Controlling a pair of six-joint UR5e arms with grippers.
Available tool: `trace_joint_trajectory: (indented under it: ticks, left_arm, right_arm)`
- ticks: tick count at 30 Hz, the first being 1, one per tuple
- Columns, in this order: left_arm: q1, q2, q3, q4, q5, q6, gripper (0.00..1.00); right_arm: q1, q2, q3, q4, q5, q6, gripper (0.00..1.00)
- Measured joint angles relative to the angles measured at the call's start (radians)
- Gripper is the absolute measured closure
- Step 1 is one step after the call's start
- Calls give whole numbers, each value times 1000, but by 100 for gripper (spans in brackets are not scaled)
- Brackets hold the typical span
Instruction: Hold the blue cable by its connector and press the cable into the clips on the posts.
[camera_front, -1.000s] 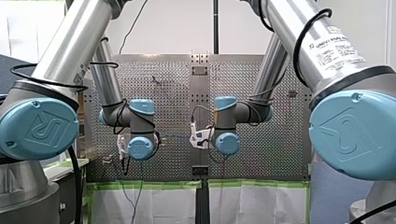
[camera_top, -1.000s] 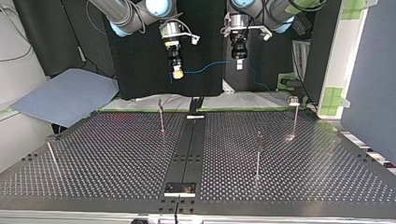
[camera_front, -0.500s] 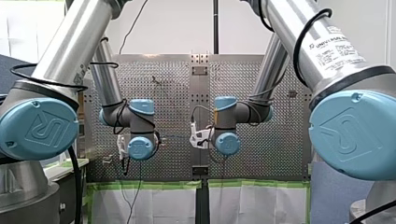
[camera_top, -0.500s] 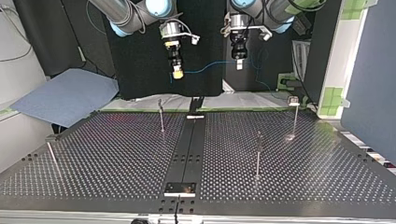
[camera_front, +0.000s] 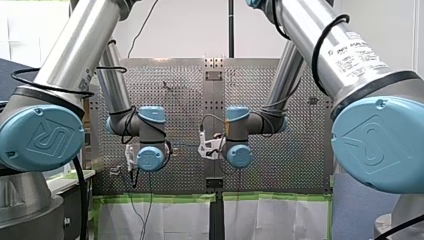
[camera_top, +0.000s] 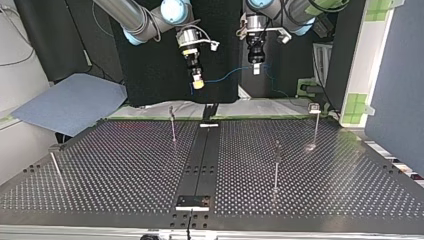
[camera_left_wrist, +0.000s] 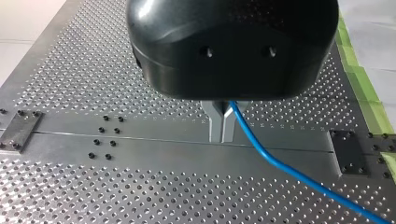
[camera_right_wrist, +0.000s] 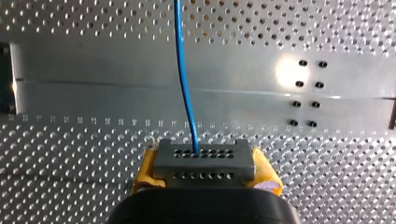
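My right gripper (camera_right_wrist: 204, 158) is shut on the grey connector (camera_right_wrist: 203, 161), which sits between its yellow pads (camera_right_wrist: 144, 170). The blue cable (camera_right_wrist: 184, 84) leaves the connector and runs ahead of it. My left gripper (camera_left_wrist: 222, 135) has its metal fingers (camera_left_wrist: 215, 122) shut on the same blue cable (camera_left_wrist: 280, 165), which trails off to one side. In the top view both grippers hang high above the table's far edge, my right gripper (camera_top: 198, 83) at the left and my left gripper (camera_top: 256, 68) at the right, with the cable (camera_top: 225, 76) sagging between them. Thin posts (camera_top: 172, 125) (camera_top: 276, 165) (camera_top: 316, 124) stand below, apart from the cable.
A fourth post (camera_top: 55, 167) leans near the top view's left edge of the perforated table (camera_top: 125, 170). A dark centre strip (camera_top: 200, 155) ends in a small plate (camera_top: 192, 201). A blue-grey sheet (camera_top: 70, 102) lies off the table at the far left.
My right gripper has moved toward my left gripper, rightward and slightly down in the top view, carrying the connector. The cable between them hangs shorter. My left gripper has stayed put.
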Motion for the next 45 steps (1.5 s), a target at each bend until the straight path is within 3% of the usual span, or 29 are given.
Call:
trace_joint_trajectory:
  ticks: [14,24,31,38,45]
  left_arm:
    - [1,-3,-1,-2,-3,3,100]
    - [1,-91,-3,-11,-72,29,100]
    - [2,-152,-3,-11,-76,29,100]
    - [2,-164,-3,-11,-77,29,100]
    - [15,-132,3,-29,-107,23,100]
  right_arm:
    - [0,3,-6,0,-9,1,100]
    - [0,3,-5,0,-9,1,100]
    - [0,3,-5,0,-9,0,100]
    - [0,3,-5,0,-8,1,100]
    - [-5,42,-2,39,30,40,100]
